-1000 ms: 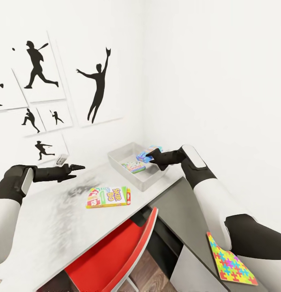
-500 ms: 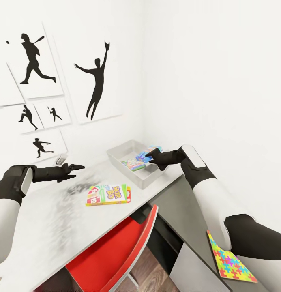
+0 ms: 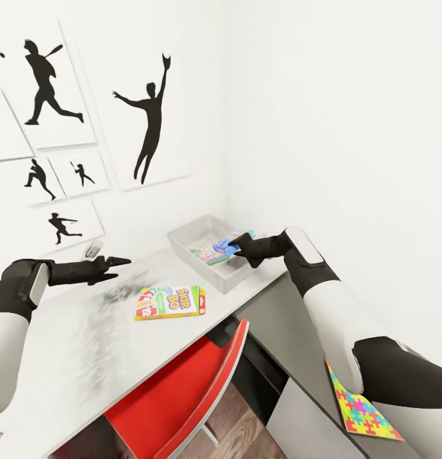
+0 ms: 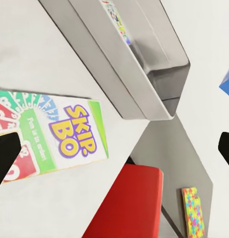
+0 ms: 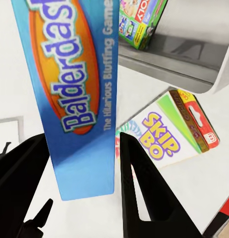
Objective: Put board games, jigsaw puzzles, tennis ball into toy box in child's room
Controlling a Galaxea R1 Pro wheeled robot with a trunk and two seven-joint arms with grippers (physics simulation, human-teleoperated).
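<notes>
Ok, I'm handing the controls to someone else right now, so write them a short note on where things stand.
Right gripper: shut on the Balderdash box, held over the toy box.
Left gripper: open, empty, above the table.
Done: one game box lies in the toy box.
Left: release the Balderdash box; then the Skip-Bo box on the table and the jigsaw puzzle on the dark corner section. Tennis ball and second puzzle: find them.

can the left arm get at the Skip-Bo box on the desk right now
Probably yes. The left pincer is open and empty, hovering over bare desk, and the Skip-Bo box lies flat nearby with nothing between them. The right pincer is off at the toy box, holding the Balderdash box.
</notes>
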